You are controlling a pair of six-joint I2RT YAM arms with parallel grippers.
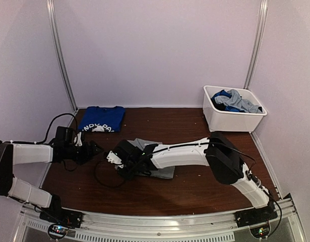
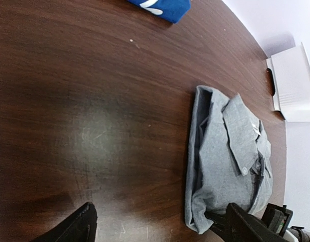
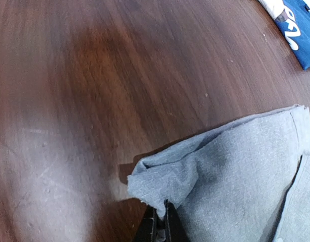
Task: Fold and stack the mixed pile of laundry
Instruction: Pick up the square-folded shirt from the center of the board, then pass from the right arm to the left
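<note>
A folded light-grey shirt (image 1: 160,164) (image 2: 228,161) (image 3: 240,171) lies mid-table, partly under my right arm. My right gripper (image 1: 128,169) (image 3: 162,218) is shut on its near left corner, and the cloth bunches up above the fingertips. My left gripper (image 1: 96,149) (image 2: 162,229) hovers open just left of the shirt, with bare wood between its fingers (image 2: 80,227). A folded royal-blue shirt with white print (image 1: 102,119) (image 2: 160,7) (image 3: 298,25) rests at the back left. More blue and grey garments (image 1: 235,101) sit in the white bin.
The white plastic bin (image 1: 230,121) (image 2: 296,83) stands at the back right by the wall. Black cables (image 1: 102,176) trail over the table between the arms. Bare dark wood (image 1: 195,189) lies in front of the grey shirt.
</note>
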